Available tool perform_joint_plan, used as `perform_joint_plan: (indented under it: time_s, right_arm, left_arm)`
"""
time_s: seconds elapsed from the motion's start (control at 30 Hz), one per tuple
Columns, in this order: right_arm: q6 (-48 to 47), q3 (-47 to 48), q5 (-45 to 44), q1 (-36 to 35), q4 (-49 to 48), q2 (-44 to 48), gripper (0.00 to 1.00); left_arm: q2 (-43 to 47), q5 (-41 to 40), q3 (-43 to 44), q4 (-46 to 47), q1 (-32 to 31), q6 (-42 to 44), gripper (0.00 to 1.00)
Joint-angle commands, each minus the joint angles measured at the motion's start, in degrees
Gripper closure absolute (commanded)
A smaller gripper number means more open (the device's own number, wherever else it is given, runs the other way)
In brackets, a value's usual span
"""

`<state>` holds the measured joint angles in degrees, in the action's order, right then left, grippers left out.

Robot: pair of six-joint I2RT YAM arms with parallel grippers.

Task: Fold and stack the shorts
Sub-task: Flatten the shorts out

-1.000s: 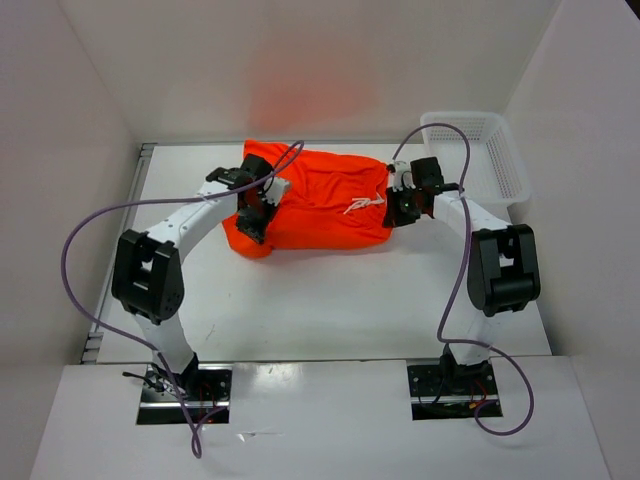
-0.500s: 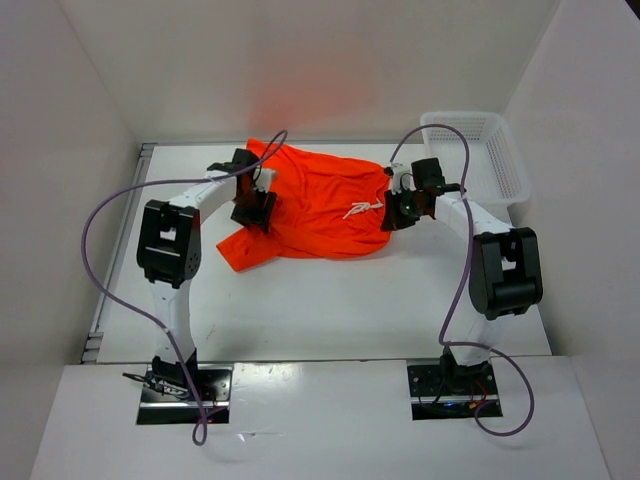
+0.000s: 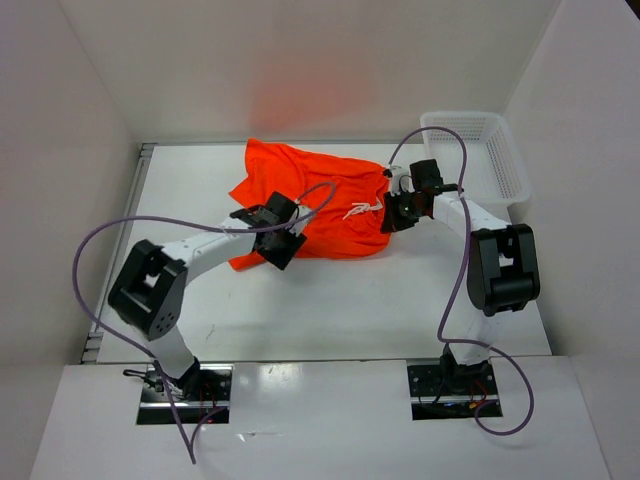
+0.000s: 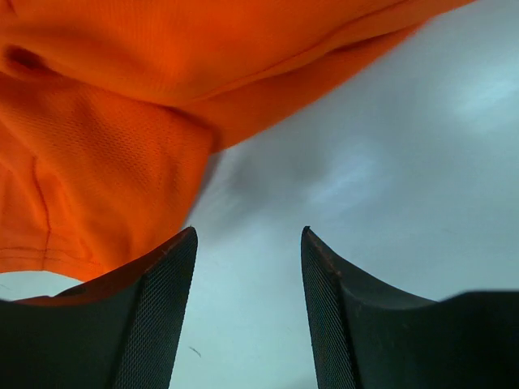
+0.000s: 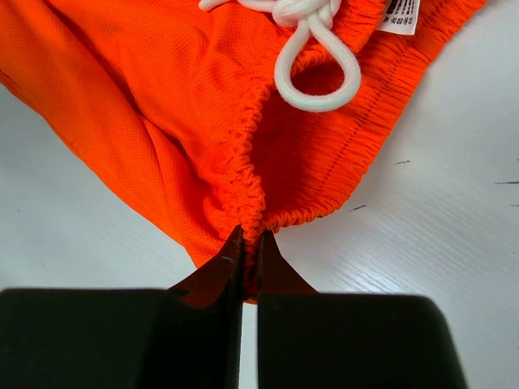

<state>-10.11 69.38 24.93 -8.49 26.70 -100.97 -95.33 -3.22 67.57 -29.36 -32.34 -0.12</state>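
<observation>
Shorts (image 3: 320,195) lie spread across the far middle of the tabletop (image 3: 350,300), flatter than half a second ago, their left leg now opened out toward the far edge. Left hand (image 4: 248,237) has let go and drawn back toward the near edge; it sits at the near-left hem with its fingers (image 4: 158,308) wide apart and nothing between them. Right hand (image 5: 250,243) has not moved: its jaws stay pinched tight on the elastic waistband at the garment's right end, just below the white drawstring (image 5: 312,61). White basket (image 3: 480,150) stands in the far right corner
</observation>
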Motion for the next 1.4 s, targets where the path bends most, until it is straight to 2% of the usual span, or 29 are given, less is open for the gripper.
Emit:
perform_joint_plan:
  time_s: [0.0,0.17,0.37,0.43,0.57,0.6,0.67,0.73,0.87,0.93,1.03,1.1,1.2,1.27,1.37]
  right_arm:
    - [0.18,2.25,1.18,-0.56,-0.24,-0.19,1.0]
    - [0.18,2.25,1.18,-0.56,-0.77,-0.19,1.0]
    - [0.18,1.19,1.7,-0.56,-0.77,-0.19,1.0]
    - [0.18,1.19,1.7,-0.56,-0.77,-0.19,1.0]
    - [0.18,1.19,1.7,-0.56,-0.77,-0.19,1.0]
    - [0.18,1.71,1.7,-0.56,-0.77,-0.19,1.0]
    - [0.18,1.72,1.7,-0.56,-0.77,-0.19,1.0]
    - [-0.35,1.72,1.18,-0.56,-0.25,-0.19,1.0]
    - [-1.93,0.49,0.13,-0.56,0.28,1.56,1.0]
    - [-3.94,-0.21,0.12,-0.56,1.69,2.61,1.0]
    - [-10.69,-2.32,1.34,-0.56,6.42,5.86,1.0]
    - [-15.53,-3.9,2.49,-0.56,12.92,8.5,1.0]
    - [-24.59,-7.24,1.88,-0.56,20.13,11.84,1.0]
    - [-29.59,-11.09,-2.31,-1.26,21.72,13.42,1.0]
    - [-32.07,-15.75,-6.81,-1.97,21.73,16.59,1.0]
  left_arm:
    - [-6.08,-10.38,-1.83,8.77,2.1,0.12,0.39]
    - [-9.87,-13.82,2.65,13.8,4.3,0.12,0.39]
    - [-12.07,-10.75,2.04,13.28,4.3,0.12,0.39]
    - [-12.07,-9.61,2.04,12.58,4.3,0.12,0.42]
    - [-13.74,-7.67,2.04,11.44,4.3,0.12,0.65]
    - [-13.74,-7.67,2.04,11.44,4.3,0.12,0.78]
    - [-13.74,-7.67,3.52,10.13,4.3,0.12,0.89]
    - [-13.04,-7.67,4.05,8.28,4.3,0.12,0.95]
    - [-7.79,-7.67,4.06,3.36,4.3,0.12,1.0]
    - [-4.97,-7.67,2.15,0.29,4.82,0.12,1.0]
    - [3.8,-4.27,-2.07,-4.88,6.66,0.12,1.0]
    - [7.59,-2.32,-5.06,-7.97,7.37,0.12,1.0]
    - [15.68,0.67,-12.18,-13.86,7.38,0.12,0.94]
    - [22.53,2.86,-15.7,-14.58,7.38,0.12,0.86]
    - [30.36,5.06,-21.59,-15.2,7.38,0.12,0.83]
